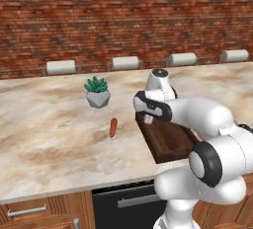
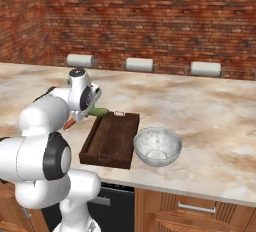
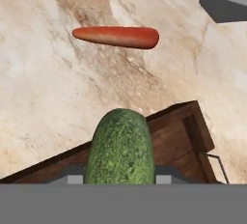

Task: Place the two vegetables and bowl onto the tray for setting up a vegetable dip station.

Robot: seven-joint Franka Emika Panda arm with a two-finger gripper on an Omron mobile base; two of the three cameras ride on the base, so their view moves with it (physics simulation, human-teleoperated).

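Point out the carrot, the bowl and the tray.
carrot (image 1: 113, 128), left base view, middle of its body.
bowl (image 2: 157, 146), right base view, inner wall.
tray (image 2: 111, 141), right base view, bare wooden floor.

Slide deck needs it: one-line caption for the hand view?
Hand view: gripper holds the cucumber above the wooden tray corner, carrot lying on the marble counter beyond.

1 carrot (image 1: 113, 127), 1 cucumber (image 3: 120, 148), 1 bowl (image 2: 157, 146), 1 tray (image 2: 112, 140), 1 plant (image 1: 97, 91), 4 chairs (image 1: 125, 63).
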